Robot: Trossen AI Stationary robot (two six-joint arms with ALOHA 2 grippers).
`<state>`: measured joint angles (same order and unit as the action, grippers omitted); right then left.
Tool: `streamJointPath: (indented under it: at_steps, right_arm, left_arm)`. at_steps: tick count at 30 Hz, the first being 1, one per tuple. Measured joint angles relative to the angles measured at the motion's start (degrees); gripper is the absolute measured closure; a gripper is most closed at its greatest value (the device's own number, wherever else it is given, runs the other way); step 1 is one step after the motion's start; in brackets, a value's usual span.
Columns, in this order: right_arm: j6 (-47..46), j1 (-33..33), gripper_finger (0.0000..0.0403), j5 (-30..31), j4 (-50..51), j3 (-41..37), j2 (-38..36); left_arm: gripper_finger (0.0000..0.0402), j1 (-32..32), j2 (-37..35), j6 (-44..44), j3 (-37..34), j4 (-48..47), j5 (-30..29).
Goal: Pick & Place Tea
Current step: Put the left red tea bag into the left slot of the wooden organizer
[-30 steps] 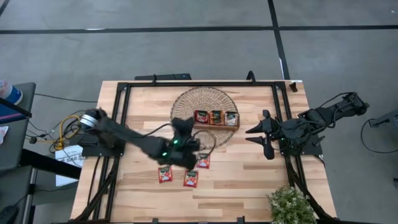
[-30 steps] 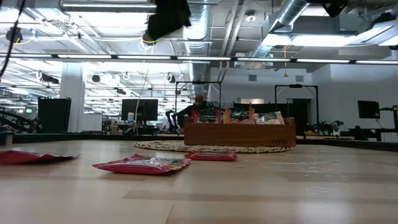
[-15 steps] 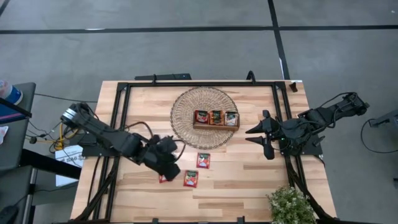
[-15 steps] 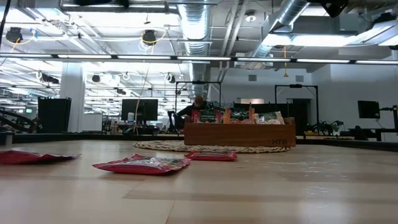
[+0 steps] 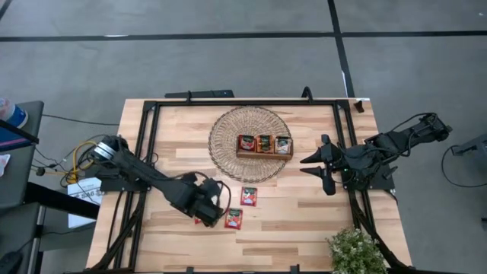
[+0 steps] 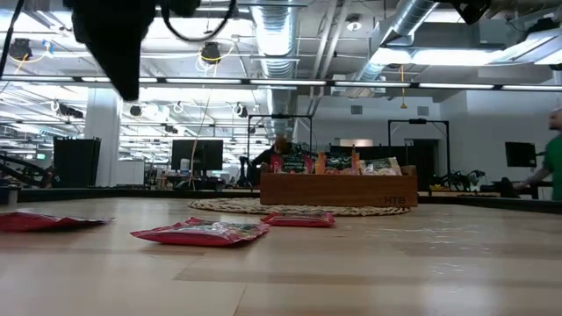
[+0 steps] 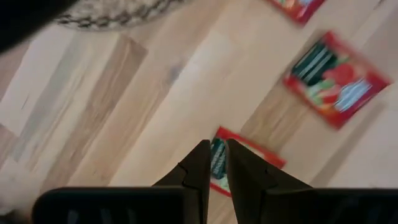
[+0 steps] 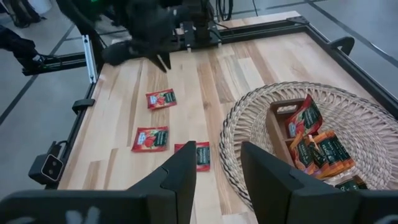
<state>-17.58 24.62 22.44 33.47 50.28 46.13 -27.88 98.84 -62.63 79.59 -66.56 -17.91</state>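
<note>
Left gripper [image 7: 216, 144] is out over the table [image 5: 304, 221], around 7 o'clock from table centre, looking straight down. Fingers are pinched almost together with only a thin slit between them, and nothing is clamped. The low view puts it well above the wood, not touching anything.

Tea:
- Loose sachet 1 [image 7: 249, 163]: flat on the table directly under the left gripper's tips, red with a dark label band. The arm mostly hides it from overhead.
- Loose sachet 2 [image 5: 233, 219]: just beside sachet 1, at 3 o'clock from it, flat.
- Loose sachet 3 [image 5: 249, 196]: at 1 o'clock from sachet 2, nearer the mat, flat.
- In the low view all three lie on the wood, none lifted.
- Tray sachets [image 5: 246, 142]: standing in all three compartments of the wooden tray [image 5: 264, 155]. Red-orange ones in the 9 o'clock compartment, darker and paler ones toward 3 o'clock.

Tray sits on a round woven mat [image 5: 224, 125], at 12 o'clock from table centre and slightly toward the mat's 3 o'clock side.

Right gripper [image 8: 219, 163] is parked at the table's 3 o'clock edge, pointing in toward the mat. Fingers stand apart with a clear gap and hold nothing.

Potted plant [image 5: 354, 251] is at the 5 o'clock corner. Person [image 6: 555, 158] is partly visible in the room behind, at the low view's edge.
</note>
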Motion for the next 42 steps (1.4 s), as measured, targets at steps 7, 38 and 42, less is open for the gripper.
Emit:
streamJointPath:
  at_steps: [7, 38, 42]
  right_arm:
    - [-0.57, -0.01, 0.0285, 0.03, -0.08, 0.0, 0.0]
    - [-3.02, 0.0, 0.0285, -0.07, -2.58, 0.0, 0.0]
    - [-3.02, 0.0, 0.0285, -0.07, -2.6, 0.0, 0.0]
  left_arm:
    - [0.036, -0.33, 6.24, 7.11, 0.0, -0.14, 5.31]
    - [0.0305, -1.82, 8.67, 17.23, -9.27, 6.43, 12.21]
    - [0.0305, -2.54, 7.24, 20.34, -9.27, 6.06, 10.81]
